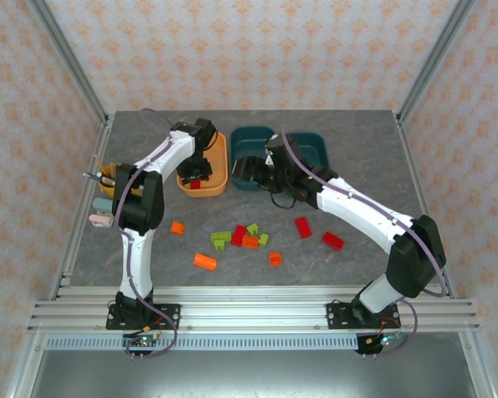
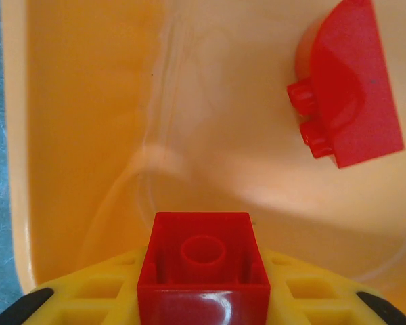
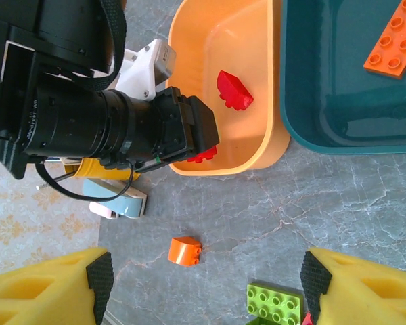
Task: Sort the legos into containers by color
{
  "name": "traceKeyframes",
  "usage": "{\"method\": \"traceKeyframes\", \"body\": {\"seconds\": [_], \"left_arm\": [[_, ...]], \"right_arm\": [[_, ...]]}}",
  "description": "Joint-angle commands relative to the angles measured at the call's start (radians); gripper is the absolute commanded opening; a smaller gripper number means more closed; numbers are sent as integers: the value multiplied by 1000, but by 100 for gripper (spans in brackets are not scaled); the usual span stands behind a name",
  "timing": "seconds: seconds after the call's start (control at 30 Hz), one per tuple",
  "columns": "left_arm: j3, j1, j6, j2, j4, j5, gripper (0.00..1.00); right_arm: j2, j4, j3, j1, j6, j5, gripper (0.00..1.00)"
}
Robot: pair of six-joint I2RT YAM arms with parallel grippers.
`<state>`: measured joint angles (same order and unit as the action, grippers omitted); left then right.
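Observation:
My left gripper (image 1: 197,175) hangs inside the orange container (image 1: 221,157), shut on a small red brick (image 2: 203,271) held between its yellow fingers (image 2: 88,301). A curved red brick (image 2: 348,88) lies on that container's floor (image 2: 88,135). My right gripper (image 3: 206,284) is open and holds nothing; it hovers over the table near the front edge of a teal container (image 1: 253,137). Below it lie an orange curved brick (image 3: 185,250) and a green brick (image 3: 274,305). An orange plate (image 3: 392,44) lies in the teal container (image 3: 338,101).
Several loose red, orange and green bricks are scattered mid-table around a cluster (image 1: 245,237), with red ones (image 1: 303,226) to the right. A second teal container (image 1: 314,148) sits at the back right. A yellow cup (image 1: 108,175) and pastel items (image 1: 102,211) stand at the left edge.

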<state>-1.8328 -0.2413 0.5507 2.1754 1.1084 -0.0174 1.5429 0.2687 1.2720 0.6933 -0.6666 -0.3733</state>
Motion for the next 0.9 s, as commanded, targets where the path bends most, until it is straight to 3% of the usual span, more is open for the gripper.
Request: {"method": "traceKeyframes", "body": {"seconds": [0.0, 0.23, 0.53, 0.67, 0.87], "left_arm": [[-41, 7, -11, 19, 33, 27, 39], [-56, 6, -9, 30, 34, 20, 53], [-103, 5, 12, -114, 60, 14, 56], [-35, 6, 78, -307, 62, 17, 63], [313, 4, 229, -705, 30, 20, 68]], "right_arm": [[8, -1, 30, 6, -11, 12, 75], [18, 34, 37, 5, 6, 22, 75], [-16, 86, 18, 14, 111, 39, 74], [14, 149, 67, 91, 290, 50, 74], [156, 148, 131, 233, 490, 0, 74]]}}
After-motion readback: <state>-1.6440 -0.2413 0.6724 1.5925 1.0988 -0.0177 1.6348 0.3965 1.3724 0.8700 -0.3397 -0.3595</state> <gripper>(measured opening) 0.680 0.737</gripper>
